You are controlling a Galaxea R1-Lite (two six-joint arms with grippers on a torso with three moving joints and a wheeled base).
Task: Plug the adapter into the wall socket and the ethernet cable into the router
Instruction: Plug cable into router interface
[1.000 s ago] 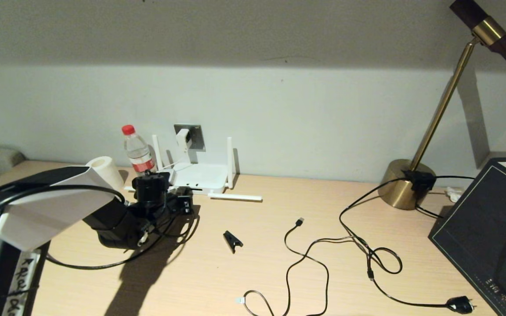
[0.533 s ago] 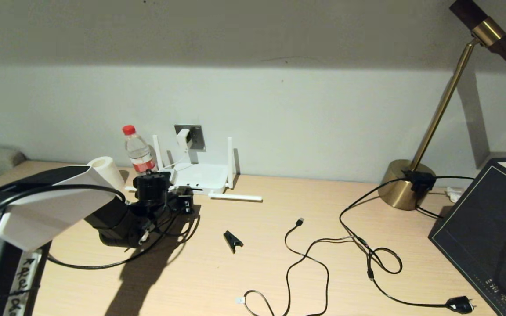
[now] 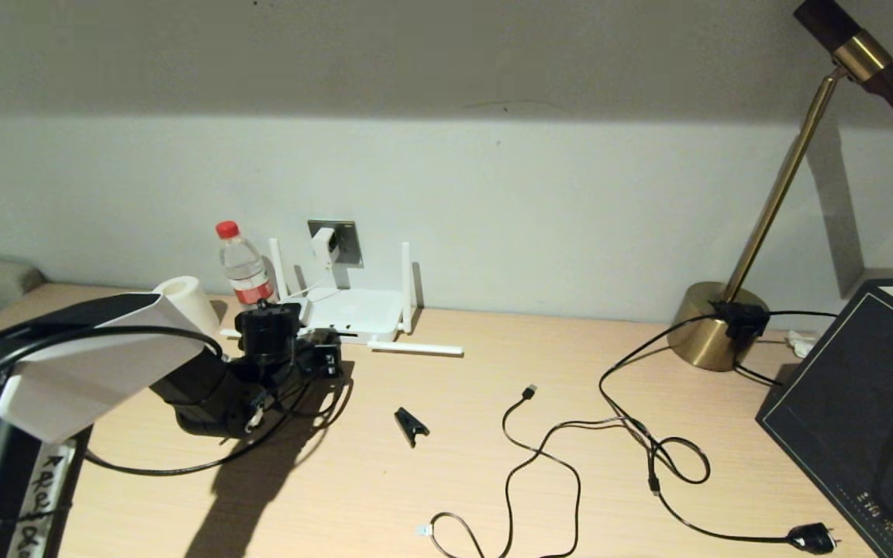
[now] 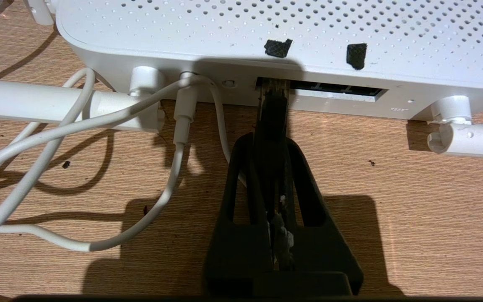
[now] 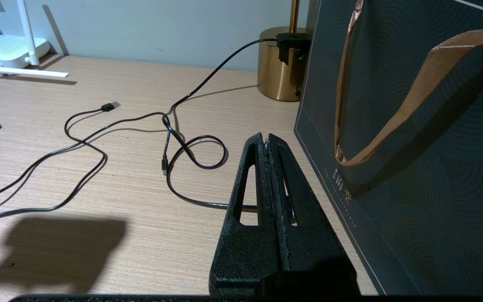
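Observation:
The white router (image 3: 353,310) lies against the wall with two antennas upright and two flat on the desk. My left gripper (image 3: 326,360) (image 4: 271,140) is right in front of it, shut on the black ethernet cable (image 4: 271,121). The cable's clear connector (image 4: 273,89) sits at the left end of the dark port slot (image 4: 338,90). The white adapter (image 3: 324,243) sits in the grey wall socket (image 3: 346,239), and its white cord (image 4: 99,121) runs to the router. My right gripper (image 5: 265,138) is shut on nothing, low over the desk beside a dark bag.
A water bottle (image 3: 243,271) and a paper roll (image 3: 187,302) stand left of the router. A black clip (image 3: 411,425), a USB-tipped cable (image 3: 528,391) and a cable with a power plug (image 3: 811,536) lie mid-desk. A brass lamp base (image 3: 714,333) and a dark gift bag (image 3: 857,403) stand on the right.

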